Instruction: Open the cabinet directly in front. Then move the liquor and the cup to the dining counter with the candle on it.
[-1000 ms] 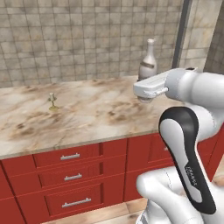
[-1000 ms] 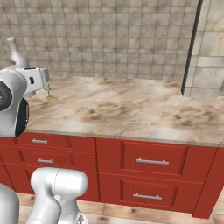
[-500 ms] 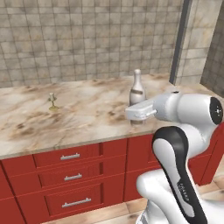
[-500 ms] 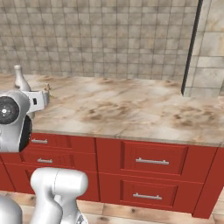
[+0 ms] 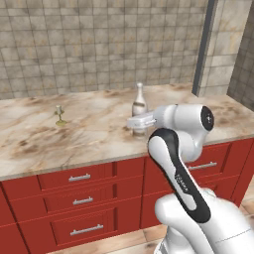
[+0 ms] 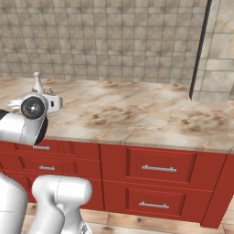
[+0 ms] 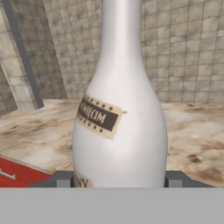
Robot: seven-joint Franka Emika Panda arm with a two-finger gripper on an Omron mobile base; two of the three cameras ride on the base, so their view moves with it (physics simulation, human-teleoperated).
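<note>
My gripper [image 5: 136, 122] is shut on the liquor [image 5: 139, 105], a pale bottle with a slim neck, held upright low over the dining counter [image 5: 89, 136]. In the hand view the liquor [image 7: 120, 122] stands between my two fingertips [image 7: 63, 179], its dark label turned to the left. From the right base view the liquor's neck [image 6: 37, 83] rises behind my hand. The candle [image 5: 60, 115] stands on its small holder on the marble top, well to the left of the bottle. The cup and the cabinet are out of view.
Red drawers with horizontal silver handles [image 5: 80, 177] run under the counter. Small grey-brown tiles [image 5: 99, 44] back it. A dark vertical strip and a beige tiled wall [image 5: 218, 49] close the counter's right end.
The arm has swung left and down with the liquor, from high at the right to low over the counter's middle. The candle has not moved.
</note>
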